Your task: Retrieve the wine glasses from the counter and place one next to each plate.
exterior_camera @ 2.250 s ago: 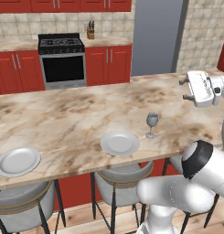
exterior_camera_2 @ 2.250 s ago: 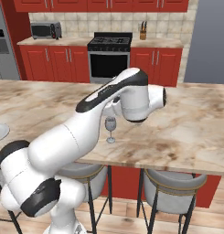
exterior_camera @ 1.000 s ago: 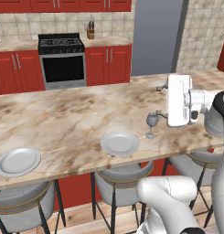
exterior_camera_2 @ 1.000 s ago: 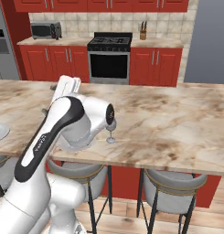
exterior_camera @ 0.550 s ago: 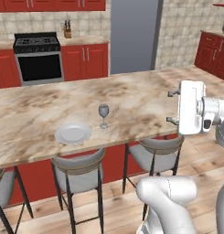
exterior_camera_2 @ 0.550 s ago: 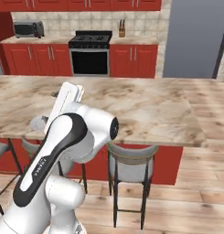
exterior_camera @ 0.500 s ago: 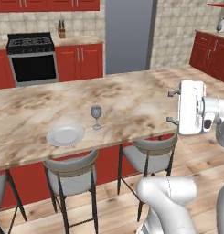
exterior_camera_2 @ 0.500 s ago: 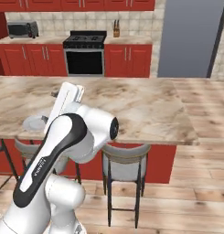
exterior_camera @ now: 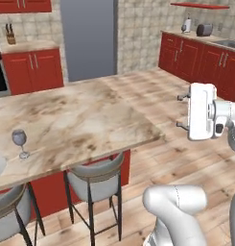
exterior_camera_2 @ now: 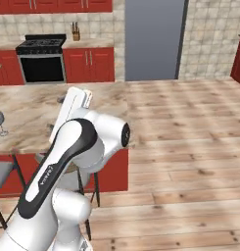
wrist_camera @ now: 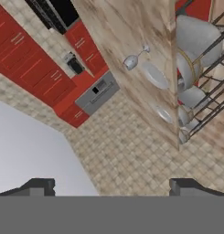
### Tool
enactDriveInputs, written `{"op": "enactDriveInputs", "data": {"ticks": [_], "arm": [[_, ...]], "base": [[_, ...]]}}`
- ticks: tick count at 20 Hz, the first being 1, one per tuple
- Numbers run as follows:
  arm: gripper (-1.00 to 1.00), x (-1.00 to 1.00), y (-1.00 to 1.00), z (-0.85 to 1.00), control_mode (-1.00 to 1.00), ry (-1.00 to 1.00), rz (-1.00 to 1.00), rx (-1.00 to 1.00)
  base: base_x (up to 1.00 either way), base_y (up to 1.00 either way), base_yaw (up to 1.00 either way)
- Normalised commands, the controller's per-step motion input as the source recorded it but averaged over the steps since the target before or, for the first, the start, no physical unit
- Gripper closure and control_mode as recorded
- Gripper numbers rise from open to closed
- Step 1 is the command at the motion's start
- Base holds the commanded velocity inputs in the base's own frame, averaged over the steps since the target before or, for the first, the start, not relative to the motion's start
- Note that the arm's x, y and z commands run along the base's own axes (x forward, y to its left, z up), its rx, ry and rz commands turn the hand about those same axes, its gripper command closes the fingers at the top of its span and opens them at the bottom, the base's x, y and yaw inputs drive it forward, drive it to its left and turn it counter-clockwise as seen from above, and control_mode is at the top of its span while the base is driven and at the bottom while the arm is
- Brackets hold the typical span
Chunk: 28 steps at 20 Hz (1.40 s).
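Here the gripper [wrist_camera: 111, 185] stands released, its two dark fingertips [wrist_camera: 38, 186] wide apart and holding nothing, raised in the air off the end of the long marbled desk [exterior_camera: 90, 120]; one wine glass [exterior_camera: 20, 142] with a dark smoky bowl stands upright on that desk near its front edge, well apart from the gripper; in the right base view the same glass [exterior_camera_2: 0, 122] sits at the far left of the top; the hand view, rolled over, shows it [wrist_camera: 133, 59] just beside a pale round plate [wrist_camera: 154, 75], with a second plate [wrist_camera: 162, 113] further along the same edge; grey-seated stools [exterior_camera: 96, 178] are tucked under the desk; red cabinets [exterior_camera: 195, 60] line the far wall.
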Motion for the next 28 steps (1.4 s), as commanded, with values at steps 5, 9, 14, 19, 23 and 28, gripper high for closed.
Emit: {"op": "enactDriveInputs", "data": {"ticks": [5, 9, 14, 19, 23, 28], "arm": [[-1.0, 0.0, 0.0, 0.0, 1.0, 0.0, 0.0, 0.0], [-1.0, 0.0, 0.0, 0.0, 1.0, 0.0, 0.0, 0.0], [-1.0, 0.0, 0.0, 0.0, 1.0, 0.0, 0.0, 0.0], [-1.0, 0.0, 0.0, 0.0, 1.0, 0.0, 0.0, 0.0], [-1.0, 0.0, 0.0, 0.0, 1.0, 0.0, 0.0, 0.0], [-1.0, 0.0, 0.0, 0.0, 1.0, 0.0, 0.0, 0.0]], "base": [[0.38, -1.0, -0.26], [0.27, -1.0, -0.26], [0.33, -1.0, -0.29], [0.77, -0.83, -0.38], [1.0, -0.03, -0.43], [1.0, 0.27, -0.52]]}}
